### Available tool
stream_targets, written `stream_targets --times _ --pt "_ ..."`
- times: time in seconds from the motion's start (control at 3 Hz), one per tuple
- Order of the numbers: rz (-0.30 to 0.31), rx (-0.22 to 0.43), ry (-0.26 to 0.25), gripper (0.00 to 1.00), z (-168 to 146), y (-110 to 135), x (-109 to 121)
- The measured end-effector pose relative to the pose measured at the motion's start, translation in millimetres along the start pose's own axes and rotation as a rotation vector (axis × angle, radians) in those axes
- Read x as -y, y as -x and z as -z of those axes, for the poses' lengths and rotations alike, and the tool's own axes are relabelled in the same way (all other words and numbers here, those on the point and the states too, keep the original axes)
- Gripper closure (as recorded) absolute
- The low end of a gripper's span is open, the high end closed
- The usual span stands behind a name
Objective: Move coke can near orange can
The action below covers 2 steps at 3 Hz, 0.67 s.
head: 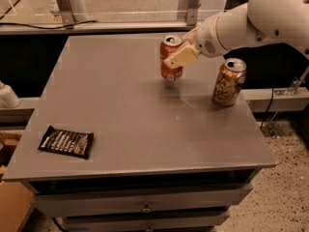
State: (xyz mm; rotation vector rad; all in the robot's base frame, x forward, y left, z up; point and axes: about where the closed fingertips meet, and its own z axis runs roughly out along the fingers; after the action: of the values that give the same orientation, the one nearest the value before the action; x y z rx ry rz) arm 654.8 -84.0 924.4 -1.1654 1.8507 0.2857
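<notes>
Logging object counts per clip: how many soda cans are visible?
2. The coke can is gripped by the tool over the table's far middle; the orange can stands near its right edge. None appears hidden.

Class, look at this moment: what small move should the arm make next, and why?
Probably carry the coke can a bit rightward in view, toward the orange can. The hand is shut on the coke can, which seems to hang just above the table, and a clear gap separates the two cans.
</notes>
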Motion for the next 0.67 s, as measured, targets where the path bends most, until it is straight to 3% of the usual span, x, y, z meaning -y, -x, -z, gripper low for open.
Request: stream_targets --times 0.67 --pt "0.02 -0.034 0.002 1.0 14 -20 18"
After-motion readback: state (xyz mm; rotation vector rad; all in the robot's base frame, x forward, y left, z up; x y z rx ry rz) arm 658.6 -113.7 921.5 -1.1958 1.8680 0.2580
